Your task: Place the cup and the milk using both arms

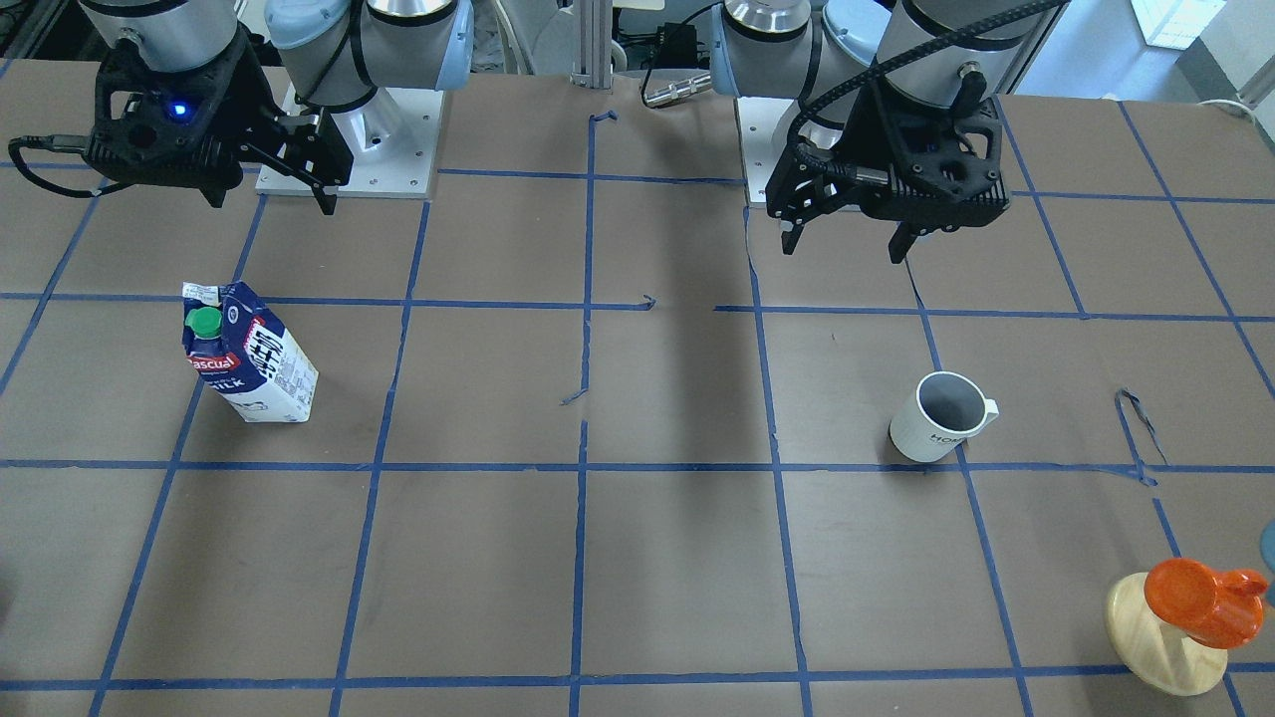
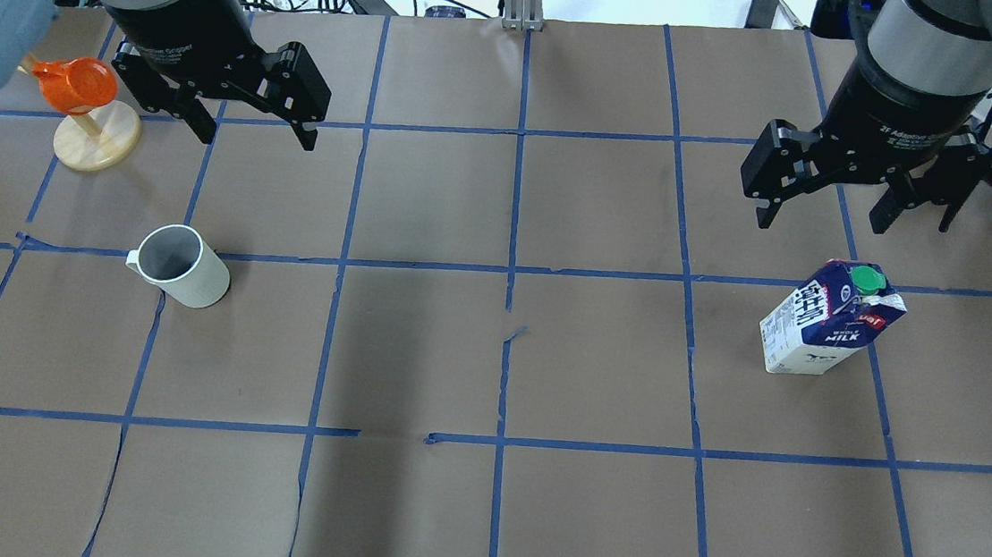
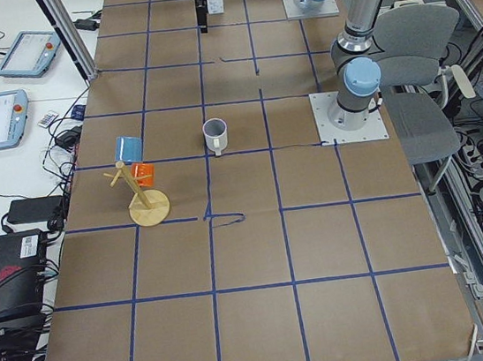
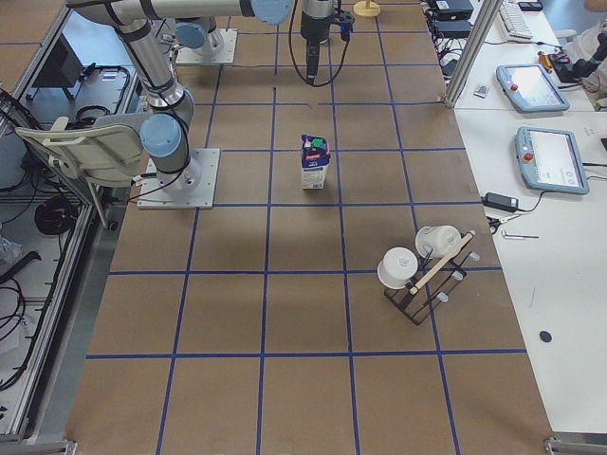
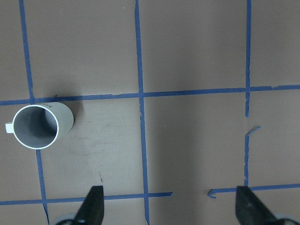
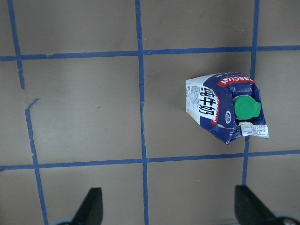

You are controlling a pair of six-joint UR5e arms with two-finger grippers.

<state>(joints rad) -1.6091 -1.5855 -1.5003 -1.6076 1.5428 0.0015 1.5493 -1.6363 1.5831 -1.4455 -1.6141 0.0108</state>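
Note:
The white cup (image 1: 936, 418) stands upright on the brown table, handle to the side; it also shows in the overhead view (image 2: 183, 267), the exterior left view (image 3: 216, 135) and the left wrist view (image 5: 37, 126). My left gripper (image 2: 255, 139) (image 5: 171, 206) hangs open and empty above the table, apart from the cup (image 1: 845, 249). The blue and white milk carton (image 2: 824, 321) with a green cap stands upright (image 1: 254, 358) (image 4: 314, 164) (image 6: 225, 112). My right gripper (image 2: 820, 224) (image 6: 169, 206) is open and empty above the table, short of the carton (image 1: 271, 202).
A wooden stand (image 2: 95, 145) with an orange cup (image 2: 73, 84) stands beyond the white cup near the table's left end (image 1: 1195, 602); a blue cup (image 3: 128, 148) hangs on it too. A black rack with white cups (image 4: 417, 275) stands near the table's right end.

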